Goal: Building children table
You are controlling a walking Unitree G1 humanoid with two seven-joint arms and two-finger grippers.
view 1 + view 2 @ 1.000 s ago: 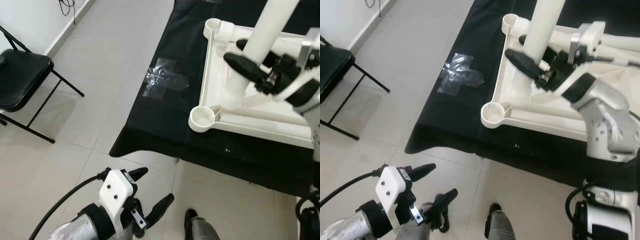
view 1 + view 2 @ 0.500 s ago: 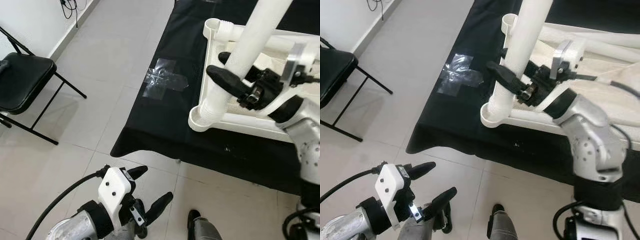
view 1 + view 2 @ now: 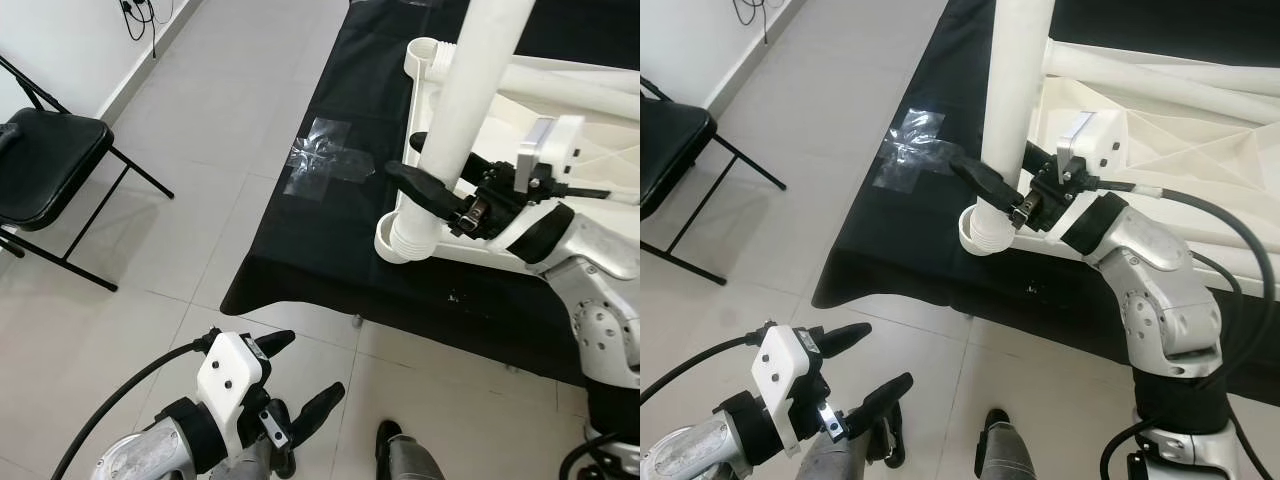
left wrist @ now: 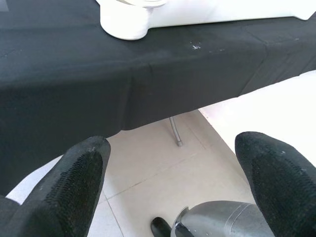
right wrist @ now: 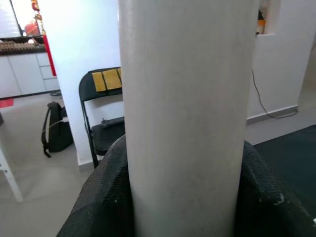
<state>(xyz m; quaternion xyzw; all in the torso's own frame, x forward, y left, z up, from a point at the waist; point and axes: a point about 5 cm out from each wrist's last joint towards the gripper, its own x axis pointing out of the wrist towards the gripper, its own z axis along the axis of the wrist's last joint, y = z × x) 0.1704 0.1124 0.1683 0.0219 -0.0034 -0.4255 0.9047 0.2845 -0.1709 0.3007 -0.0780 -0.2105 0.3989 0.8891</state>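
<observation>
We've got the right gripper (image 3: pixel 432 190) clamped on the white table leg (image 3: pixel 470 90), fingers on both sides of it. Leg is a smooth round tube, upright, ribbed lower end at the rim of the near corner socket (image 3: pixel 983 228) of the upturned white tabletop (image 3: pixel 520 240), which lies on the black cloth (image 3: pixel 320 230) at its edge. Left gripper (image 3: pixel 290 385) hangs low over the floor tiles, jaws wide, holding nothing. Black folding chair (image 3: pixel 45 160) sits well apart to the left
</observation>
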